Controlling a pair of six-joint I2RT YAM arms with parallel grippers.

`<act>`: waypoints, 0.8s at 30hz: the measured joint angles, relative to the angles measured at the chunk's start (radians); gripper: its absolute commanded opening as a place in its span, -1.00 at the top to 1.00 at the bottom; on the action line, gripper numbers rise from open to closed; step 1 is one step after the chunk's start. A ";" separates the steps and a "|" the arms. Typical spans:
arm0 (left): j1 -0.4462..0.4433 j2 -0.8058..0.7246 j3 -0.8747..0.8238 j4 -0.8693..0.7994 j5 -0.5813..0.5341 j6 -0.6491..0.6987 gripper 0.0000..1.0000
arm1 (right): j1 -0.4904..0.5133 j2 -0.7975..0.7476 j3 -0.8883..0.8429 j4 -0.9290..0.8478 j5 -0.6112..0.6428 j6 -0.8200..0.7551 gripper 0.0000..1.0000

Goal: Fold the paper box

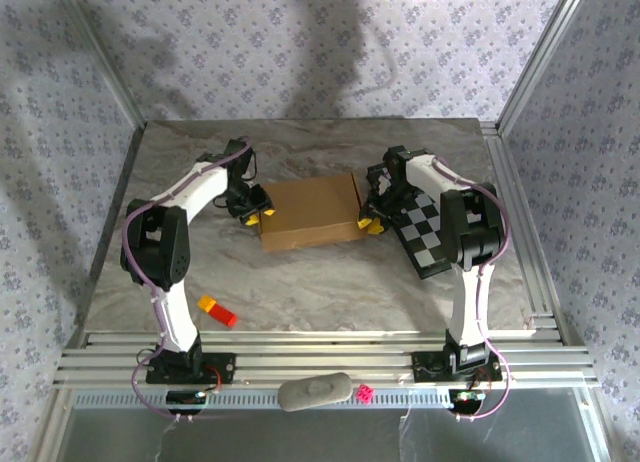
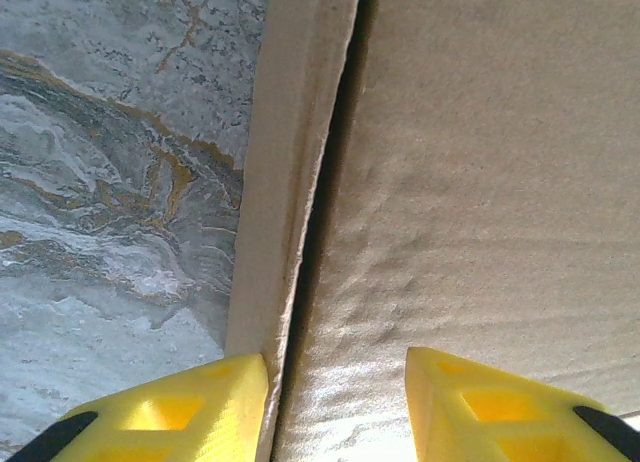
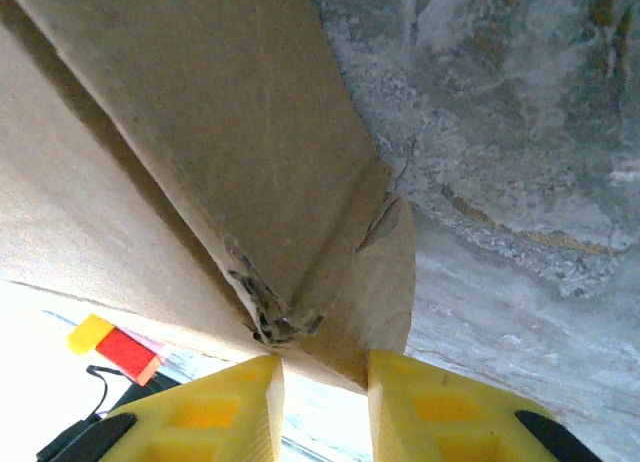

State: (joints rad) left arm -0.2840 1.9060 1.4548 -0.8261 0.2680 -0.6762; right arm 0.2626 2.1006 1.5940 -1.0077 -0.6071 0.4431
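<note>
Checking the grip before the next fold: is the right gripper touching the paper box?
Touching. The right wrist view shows the right gripper with a paper box flap between its fingertips.

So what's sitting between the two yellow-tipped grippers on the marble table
The flat brown cardboard box lies between the left gripper and right gripper, seen in the top view.

A grey marble-patterned tabletop (image 1: 300, 292) with rusty veins fills the middle. Pale floral-print walls (image 1: 330, 52) enclose it at nine, twelve and three o'clock — framed by aluminium posts (image 1: 535, 57). Slotted aluminium rails (image 1: 320, 362) run along six o'clock. Soft shadows fall across the twelve o'clock wall.
</note>
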 measured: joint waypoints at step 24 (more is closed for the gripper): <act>0.001 0.034 0.056 -0.058 -0.034 0.028 0.19 | -0.030 0.014 -0.011 0.058 -0.123 -0.058 0.48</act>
State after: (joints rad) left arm -0.2832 1.9404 1.5105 -0.8837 0.2344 -0.6483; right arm 0.2329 2.1151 1.5829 -0.9493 -0.7300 0.3847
